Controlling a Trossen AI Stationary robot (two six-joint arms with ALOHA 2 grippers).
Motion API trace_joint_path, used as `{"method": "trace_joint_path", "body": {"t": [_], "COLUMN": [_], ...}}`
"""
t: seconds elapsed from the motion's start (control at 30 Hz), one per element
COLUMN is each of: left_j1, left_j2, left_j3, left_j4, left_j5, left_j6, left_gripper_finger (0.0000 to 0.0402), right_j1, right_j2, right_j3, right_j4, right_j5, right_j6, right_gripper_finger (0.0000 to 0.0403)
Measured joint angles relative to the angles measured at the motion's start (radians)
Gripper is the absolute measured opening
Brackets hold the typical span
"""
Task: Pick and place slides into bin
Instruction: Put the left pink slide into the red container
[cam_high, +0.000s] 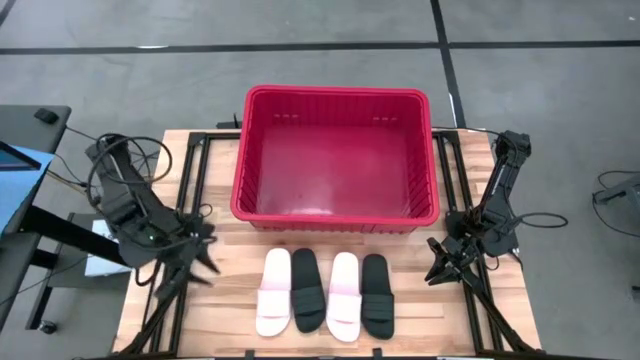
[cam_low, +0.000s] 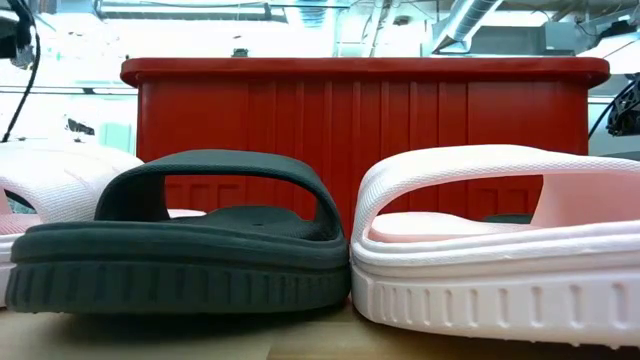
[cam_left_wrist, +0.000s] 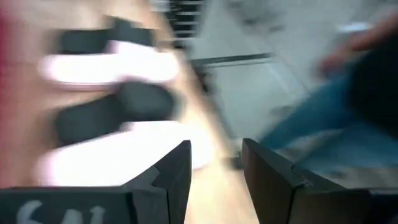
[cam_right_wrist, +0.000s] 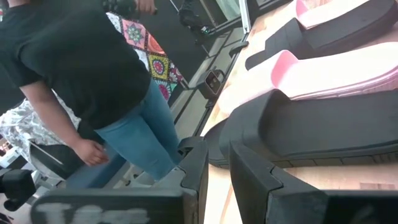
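Four slides (cam_high: 322, 291) lie in a row before the red bin (cam_high: 335, 156) (nothing inside). Left gripper (cam_high: 203, 249) gapes empty; right gripper (cam_high: 437, 262), narrowly parted, holds nothing.

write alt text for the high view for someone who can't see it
Four slides, alternating white and black, lie in a row on a wooden table before an empty red bin. The left gripper and right gripper flank the row, holding nothing.

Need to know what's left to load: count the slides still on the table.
4, in a row in front of the empty bin, from the left arm's side: pale slide, black slide, pale slide, black slide. None looks hidden.
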Motion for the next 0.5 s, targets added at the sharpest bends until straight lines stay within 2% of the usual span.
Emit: {"method": "trace_joint_path", "body": {"t": [0.07,0.17,0.37,0.5], "left_j1": [0.0,0.0,0.003,0.03], "left_j2": [0.047,0.114,0.27,0.376], "left_j3": [0.06,0.106,0.111,0.111], "left_j4": [-0.081,-0.124,-0.153,-0.127], "left_j5": [-0.052,-0.052,-0.115,-0.122], "left_j6": [0.002,0.039,0.105,0.122], "left_gripper_finger": [0.0132,0.0132,0.0132,0.0132], "right_j1": [0.0,0.0,0.0,0.0], "right_j2": [0.0,0.0,0.0,0.0], "right_j3": [0.0,0.0,0.0,0.0], "right_j4": [0.0,0.0,0.0,0.0], "right_j5": [0.0,0.0,0.0,0.0], "right_j6": [0.0,0.0,0.0,0.0], "right_gripper_finger": [0.0057,0.0057,0.0057,0.0057]}}
